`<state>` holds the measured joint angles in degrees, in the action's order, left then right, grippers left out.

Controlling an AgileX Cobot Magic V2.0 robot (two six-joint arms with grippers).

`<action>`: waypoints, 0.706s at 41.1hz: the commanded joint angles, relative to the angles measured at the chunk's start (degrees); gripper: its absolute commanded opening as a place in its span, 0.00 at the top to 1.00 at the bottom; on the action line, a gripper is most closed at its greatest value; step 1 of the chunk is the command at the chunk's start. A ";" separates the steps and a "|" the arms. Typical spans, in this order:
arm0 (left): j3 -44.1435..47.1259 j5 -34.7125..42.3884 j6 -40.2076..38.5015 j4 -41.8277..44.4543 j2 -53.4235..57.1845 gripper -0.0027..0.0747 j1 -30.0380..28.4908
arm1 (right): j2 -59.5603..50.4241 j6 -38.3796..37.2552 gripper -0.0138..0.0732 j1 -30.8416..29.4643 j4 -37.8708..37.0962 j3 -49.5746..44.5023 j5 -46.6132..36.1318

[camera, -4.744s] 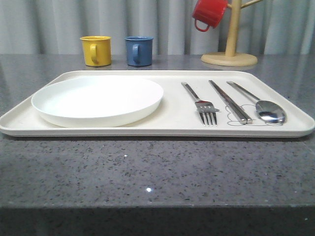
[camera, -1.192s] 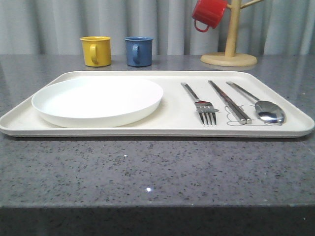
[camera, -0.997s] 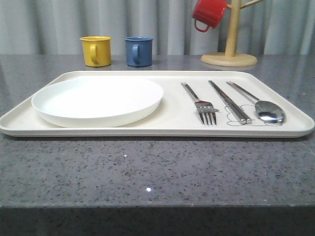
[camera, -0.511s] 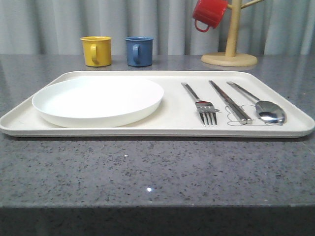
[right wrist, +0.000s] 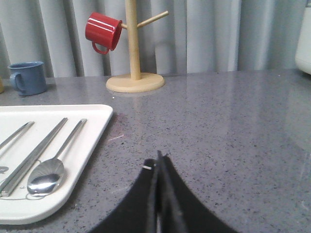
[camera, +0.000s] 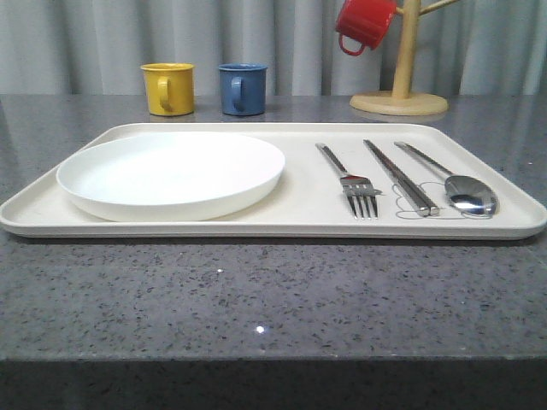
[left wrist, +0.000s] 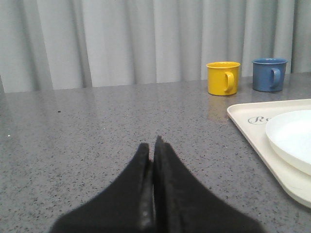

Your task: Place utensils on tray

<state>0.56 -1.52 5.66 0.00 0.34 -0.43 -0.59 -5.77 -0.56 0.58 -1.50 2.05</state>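
A large cream tray [camera: 282, 224] with rounded corners and a low rim spans the middle of the front view. On its right half lie three shiny silver utensils, side by side and slightly angled: a four-tined fork [camera: 350, 183], flat straight chopsticks [camera: 400, 176] to its right, then an oval-bowled spoon [camera: 456, 185] nearest the right rim.

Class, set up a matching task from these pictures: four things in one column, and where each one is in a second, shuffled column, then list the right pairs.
1. fork
2. spoon
3. red mug
4. plate

A. hanging on the wooden stand
B. left part of the tray
C. rightmost utensil on the tray
D. between plate and chopsticks

Pairs: 1-D, 2-C, 3-A, 4-B
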 commanded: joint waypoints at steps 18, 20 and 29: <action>-0.19 4.88 0.13 -0.64 1.26 0.99 -0.06 | -0.96 4.75 0.92 -0.23 3.68 0.03 -6.39; -0.19 4.88 0.13 -0.64 1.26 0.99 -0.06 | -0.96 4.75 0.92 -0.23 3.68 0.03 -6.59; -0.19 4.88 0.13 -0.64 1.26 0.99 -0.06 | -0.96 4.75 0.92 -0.23 3.68 0.03 -6.48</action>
<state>0.56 -1.52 5.66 0.00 0.34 -0.43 -0.59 -1.61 -0.56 4.19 -1.50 0.63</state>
